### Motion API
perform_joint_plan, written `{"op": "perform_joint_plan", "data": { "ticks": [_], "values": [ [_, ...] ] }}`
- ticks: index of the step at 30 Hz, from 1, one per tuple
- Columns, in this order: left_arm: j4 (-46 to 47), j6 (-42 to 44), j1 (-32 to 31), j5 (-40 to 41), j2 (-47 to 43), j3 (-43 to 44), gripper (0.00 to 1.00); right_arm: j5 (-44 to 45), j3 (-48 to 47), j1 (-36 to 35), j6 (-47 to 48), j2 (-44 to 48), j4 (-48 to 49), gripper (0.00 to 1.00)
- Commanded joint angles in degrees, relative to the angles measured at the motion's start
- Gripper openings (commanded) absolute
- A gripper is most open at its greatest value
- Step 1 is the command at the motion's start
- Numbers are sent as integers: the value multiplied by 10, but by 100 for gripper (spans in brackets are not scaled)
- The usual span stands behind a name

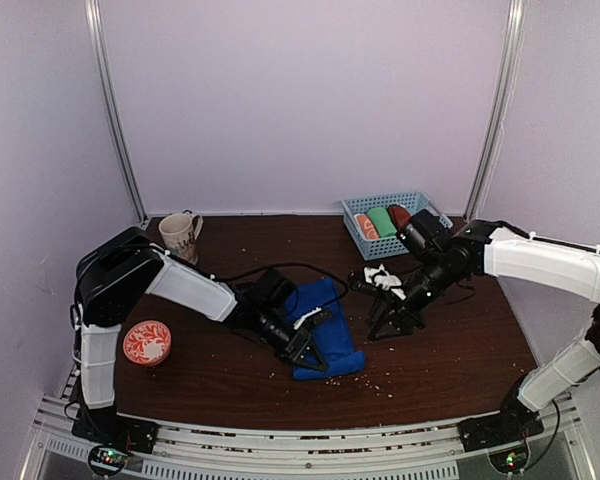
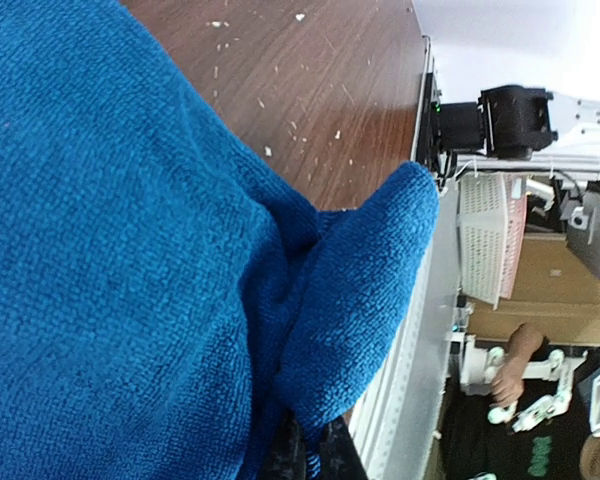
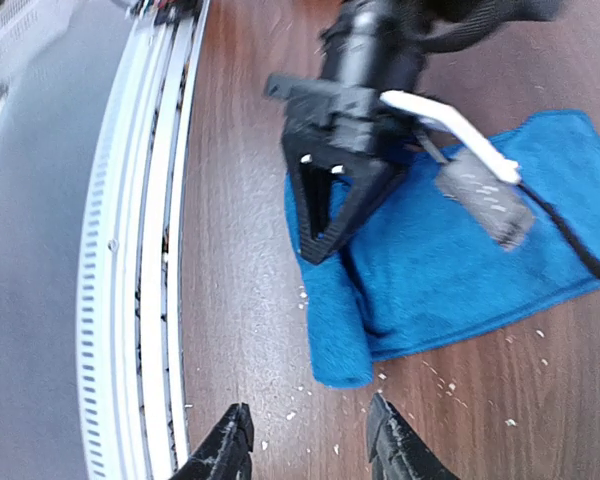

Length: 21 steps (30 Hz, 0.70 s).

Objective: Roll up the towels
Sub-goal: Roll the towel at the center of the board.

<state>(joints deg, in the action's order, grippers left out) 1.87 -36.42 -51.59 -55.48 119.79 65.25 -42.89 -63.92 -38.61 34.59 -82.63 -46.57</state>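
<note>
The royal blue towel [image 1: 328, 325] lies on the table in front of centre, its near edge curled into a short roll [image 3: 338, 335]. My left gripper [image 1: 308, 352] rests on that near edge. In the left wrist view the towel [image 2: 130, 260] fills the left half of the frame and my dark fingertips [image 2: 310, 450] are pinched on a raised fold. My right gripper [image 1: 395, 325] is open and empty, just right of the towel; its fingers [image 3: 230, 450] hover over bare table. A rust-brown roll [image 1: 400, 213] lies in the blue basket [image 1: 420, 200].
The basket at the back right also holds an orange-and-white roll [image 1: 365, 226] and a green roll [image 1: 383, 220]. A mug [image 1: 180, 235] stands at the back left and a red bowl [image 1: 146, 342] at the front left. Crumbs dot the table. The front rail [image 3: 130, 250] is close.
</note>
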Motion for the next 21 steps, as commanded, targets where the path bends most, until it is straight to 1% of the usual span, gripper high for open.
{"op": "perform_joint_plan", "data": {
  "ticks": [1,6,12,16,21],
  "values": [
    [73,-98,0,-22,-23,-10,0,101,38,-64,3,-12,87,42],
    [54,-100,4,8,-31,-19,0,166,79,-119,-17,-37,178,45],
    [75,-116,5,26,-36,-38,0,243,104,-165,-51,-75,271,45],
    [90,-127,5,34,-41,-47,0,267,98,-174,-53,-100,286,46],
    [122,-147,5,38,-46,-60,0,247,88,-178,-38,-132,279,44]
  ]
}}
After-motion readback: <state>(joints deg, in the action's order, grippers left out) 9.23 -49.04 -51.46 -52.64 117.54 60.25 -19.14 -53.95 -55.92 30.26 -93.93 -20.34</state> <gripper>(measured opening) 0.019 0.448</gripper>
